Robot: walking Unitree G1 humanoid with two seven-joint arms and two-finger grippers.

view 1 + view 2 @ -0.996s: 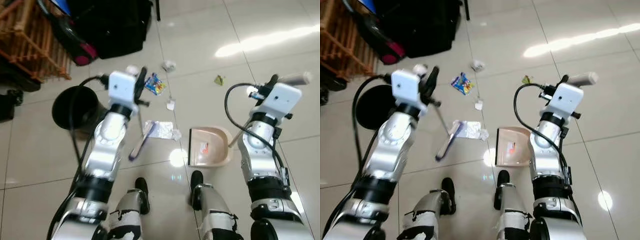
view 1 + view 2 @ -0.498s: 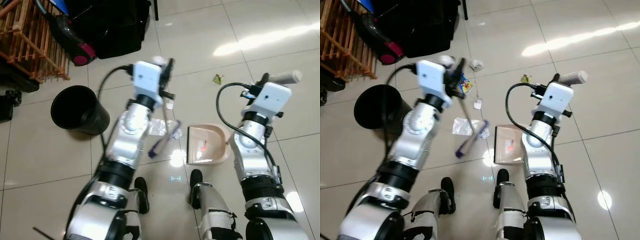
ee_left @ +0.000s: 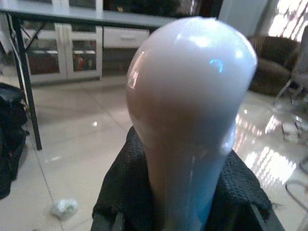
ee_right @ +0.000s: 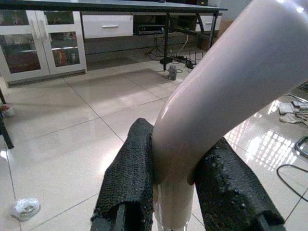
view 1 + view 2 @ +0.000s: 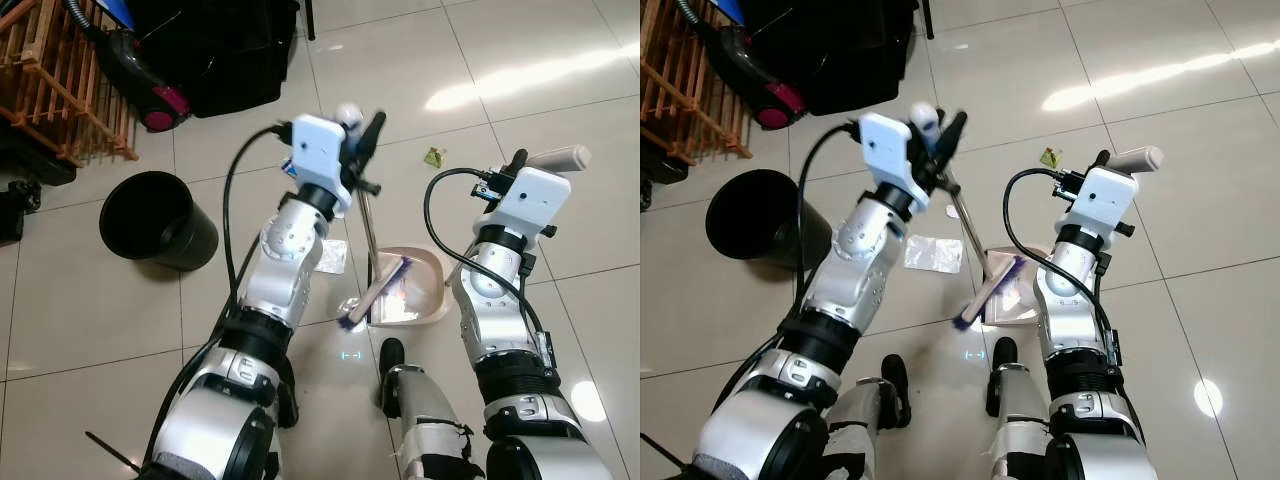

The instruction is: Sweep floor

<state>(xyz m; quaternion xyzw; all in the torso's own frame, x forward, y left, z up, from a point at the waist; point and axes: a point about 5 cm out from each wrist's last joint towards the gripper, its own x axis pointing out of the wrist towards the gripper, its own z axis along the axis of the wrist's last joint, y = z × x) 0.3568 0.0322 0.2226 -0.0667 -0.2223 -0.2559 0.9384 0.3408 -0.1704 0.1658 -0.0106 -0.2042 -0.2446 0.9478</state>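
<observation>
L end effector [image 5: 362, 135] clamped on broom [image 5: 372, 290], R end effector [image 5: 520, 165] on dustpan [image 5: 420, 285] handle

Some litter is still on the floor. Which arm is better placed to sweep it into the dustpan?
The left. Its tool holds the broom, whose head is at the dustpan mouth. The right tool holds the dustpan handle.
</observation>
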